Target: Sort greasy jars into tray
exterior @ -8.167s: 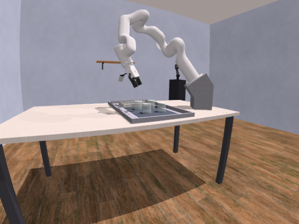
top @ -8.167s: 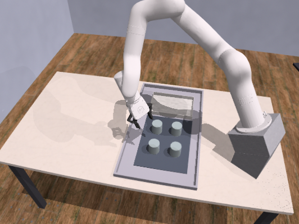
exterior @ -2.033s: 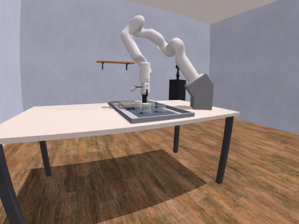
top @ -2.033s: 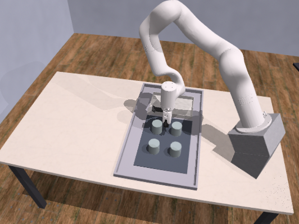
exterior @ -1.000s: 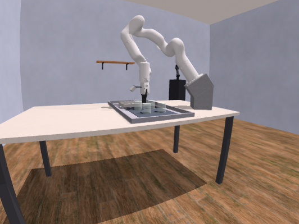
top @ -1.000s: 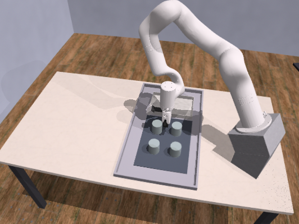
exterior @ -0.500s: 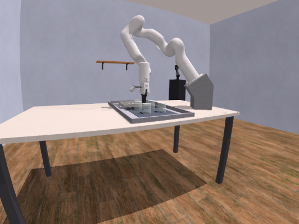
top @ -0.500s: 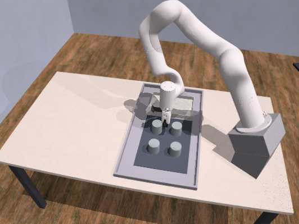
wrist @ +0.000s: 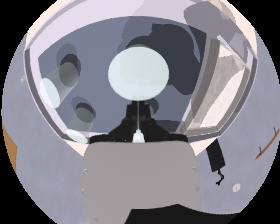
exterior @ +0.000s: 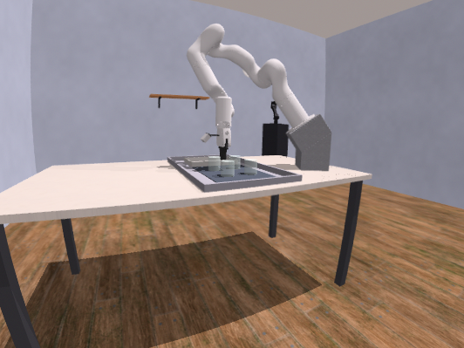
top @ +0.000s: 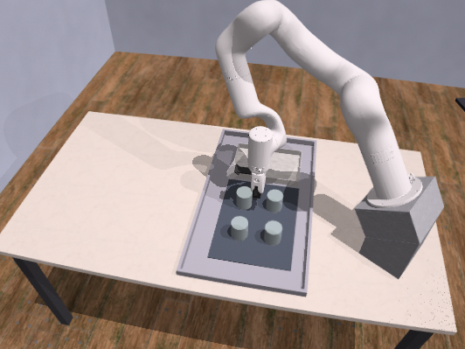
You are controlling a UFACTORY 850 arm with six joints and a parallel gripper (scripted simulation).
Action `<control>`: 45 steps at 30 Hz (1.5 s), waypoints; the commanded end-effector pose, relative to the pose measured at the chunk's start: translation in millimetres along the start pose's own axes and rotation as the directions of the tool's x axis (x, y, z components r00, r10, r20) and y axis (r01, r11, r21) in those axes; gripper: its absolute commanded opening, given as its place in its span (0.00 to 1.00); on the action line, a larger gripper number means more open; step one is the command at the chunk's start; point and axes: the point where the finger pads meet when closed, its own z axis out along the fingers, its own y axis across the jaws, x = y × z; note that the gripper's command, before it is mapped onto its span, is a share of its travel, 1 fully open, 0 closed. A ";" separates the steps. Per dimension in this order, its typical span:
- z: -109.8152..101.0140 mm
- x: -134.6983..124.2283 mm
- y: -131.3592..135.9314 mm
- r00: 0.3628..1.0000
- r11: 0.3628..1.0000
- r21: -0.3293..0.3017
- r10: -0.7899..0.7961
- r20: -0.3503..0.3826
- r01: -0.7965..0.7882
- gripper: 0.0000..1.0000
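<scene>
Four pale glass jars stand mouth down on the dark mat (top: 258, 223): back left (top: 244, 197), back right (top: 274, 200), front left (top: 239, 227) and front right (top: 273, 232). My gripper (top: 258, 189) is shut and empty. It hangs low at the mat's far edge, between the two back jars and close beside the back left one. In the wrist view the shut fingertips point at that jar (wrist: 138, 72), which lies straight ahead; I cannot tell if they touch. The clear tray (top: 271, 160) lies just beyond the mat and holds no jar.
Mat and tray sit on a grey rimmed steel top (top: 197, 239) on the beige table. The arm's grey base block (top: 399, 226) stands to the right. In the exterior view the gripper (exterior: 223, 153) stands over the jars (exterior: 227, 164).
</scene>
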 end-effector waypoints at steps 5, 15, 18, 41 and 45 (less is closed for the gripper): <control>-0.2 1.4 0.0 1.000 1.000 0.000 0.000 -0.001 0.000 0.00; -0.2 2.5 0.0 1.000 1.000 0.000 0.000 -0.001 0.000 0.00; -0.2 2.9 0.0 1.000 1.000 0.000 0.000 -0.001 0.000 0.00; -1.8 5.7 0.0 1.000 1.000 0.000 0.000 -0.001 0.000 0.00; -2.0 6.0 0.0 1.000 1.000 0.000 0.000 -0.001 0.000 0.00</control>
